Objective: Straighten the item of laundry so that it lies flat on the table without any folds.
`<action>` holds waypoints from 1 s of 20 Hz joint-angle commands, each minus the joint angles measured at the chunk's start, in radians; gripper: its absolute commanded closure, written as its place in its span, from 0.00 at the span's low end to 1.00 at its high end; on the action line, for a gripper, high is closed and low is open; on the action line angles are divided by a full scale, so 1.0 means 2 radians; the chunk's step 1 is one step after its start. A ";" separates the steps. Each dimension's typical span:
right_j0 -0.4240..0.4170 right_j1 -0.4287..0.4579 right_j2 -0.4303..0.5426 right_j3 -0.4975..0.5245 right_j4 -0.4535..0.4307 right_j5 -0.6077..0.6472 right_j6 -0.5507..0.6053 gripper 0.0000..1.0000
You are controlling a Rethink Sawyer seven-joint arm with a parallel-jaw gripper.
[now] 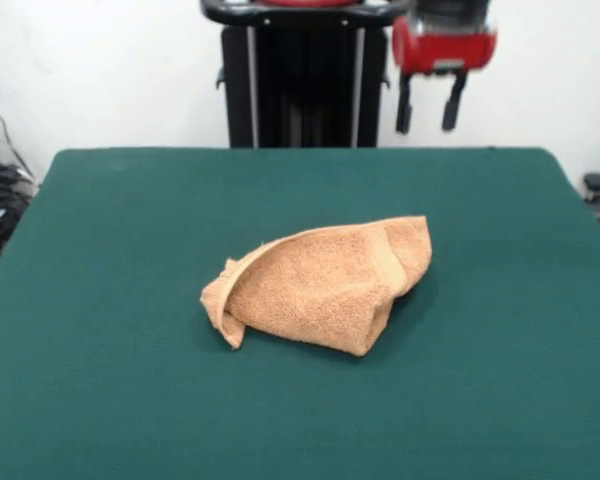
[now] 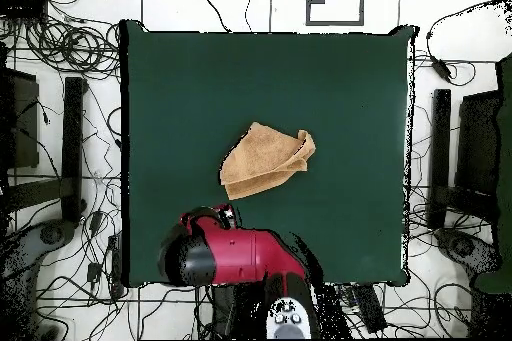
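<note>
The towel lies bunched mid-table while the gripper hangs apart, apparently empty, above the far edge, so a grab through both layers could merely drag the fold along

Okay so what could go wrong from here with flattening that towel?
1. The towel is bunched in overlapping layers, so a pinch may catch several at once and drag the bundle instead of opening it.
2. The open gripper hangs high, off to one side of the towel, so it must travel before any grasp and could land off a corner.
</note>
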 commanded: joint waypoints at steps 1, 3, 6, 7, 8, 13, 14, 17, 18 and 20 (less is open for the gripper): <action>-0.002 0.100 0.017 -0.038 -0.061 -0.051 0.027 0.00; 0.000 0.111 0.018 -0.052 -0.069 -0.051 0.025 0.00; -0.004 0.123 0.023 -0.070 -0.062 -0.059 0.044 0.00; -0.003 0.125 0.024 -0.078 -0.064 -0.054 0.043 0.00; -0.002 0.125 0.027 -0.085 -0.065 -0.045 0.040 0.00; -0.012 0.112 0.043 -0.094 -0.063 -0.028 0.034 0.00; -0.013 0.108 0.046 -0.099 -0.061 -0.017 0.030 0.00; -0.024 0.090 0.059 -0.101 -0.048 0.027 0.021 0.00; -0.026 0.087 0.062 -0.105 -0.045 0.041 0.018 0.00; -0.029 0.088 0.066 -0.121 -0.038 0.072 0.013 0.00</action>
